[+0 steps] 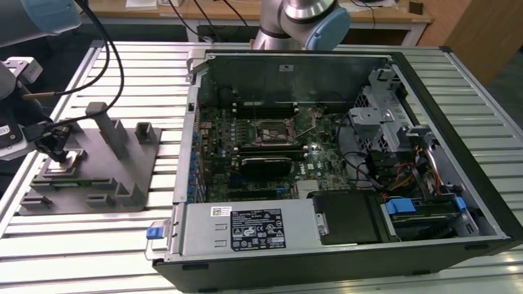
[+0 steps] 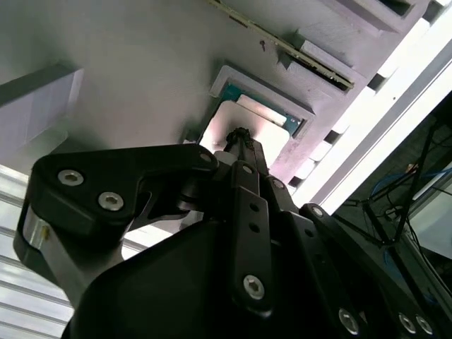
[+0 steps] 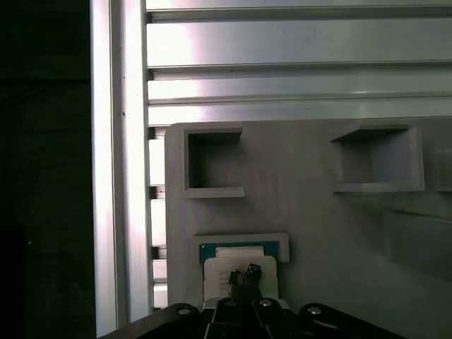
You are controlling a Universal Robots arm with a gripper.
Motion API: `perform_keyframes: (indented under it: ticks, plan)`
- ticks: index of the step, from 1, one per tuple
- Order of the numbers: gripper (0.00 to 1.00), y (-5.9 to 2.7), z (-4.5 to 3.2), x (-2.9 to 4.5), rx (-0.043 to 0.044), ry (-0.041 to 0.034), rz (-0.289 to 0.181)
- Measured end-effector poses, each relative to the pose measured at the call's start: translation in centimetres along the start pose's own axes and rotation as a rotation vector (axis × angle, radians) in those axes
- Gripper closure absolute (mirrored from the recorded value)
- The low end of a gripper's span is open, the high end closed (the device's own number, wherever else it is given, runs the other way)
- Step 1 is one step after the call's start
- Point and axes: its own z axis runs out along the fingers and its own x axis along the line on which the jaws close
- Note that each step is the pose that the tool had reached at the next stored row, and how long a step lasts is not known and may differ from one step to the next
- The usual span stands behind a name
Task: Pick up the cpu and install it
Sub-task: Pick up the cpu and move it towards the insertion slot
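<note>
The arm (image 1: 307, 18) reaches out to nine o'clock in the exterior view. Its gripper (image 1: 59, 154) points straight down, fingertips (image 2: 240, 138) drawn together.

Cpu (image 3: 220, 274): part covered by the gripper (image 3: 244, 272) in both wrist views; largely hidden beneath it in the exterior view.
Arm (image 1: 49, 15): cropped at the exterior view's nine and eleven o'clock edges.
Computer case (image 1: 327, 269): lower right corner cropped at the right edge.

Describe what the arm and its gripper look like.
The arm has silvery metal tube sections with pale blue caps on its joints. Black cables trail along it. The gripper is matte black, built from angular linkage bars pinned with round silver screws.
</note>
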Motion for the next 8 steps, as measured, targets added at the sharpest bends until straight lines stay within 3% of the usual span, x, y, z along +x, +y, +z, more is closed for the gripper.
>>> perform_keyframes:
  ticks: [6,8]
  plan:
    - [0.89,0.00,0.00,0.00,0.0000,0.0000,0.000]
    - [0.83,0.01,0.00,0.00,0.0000,0.0000,-0.001]
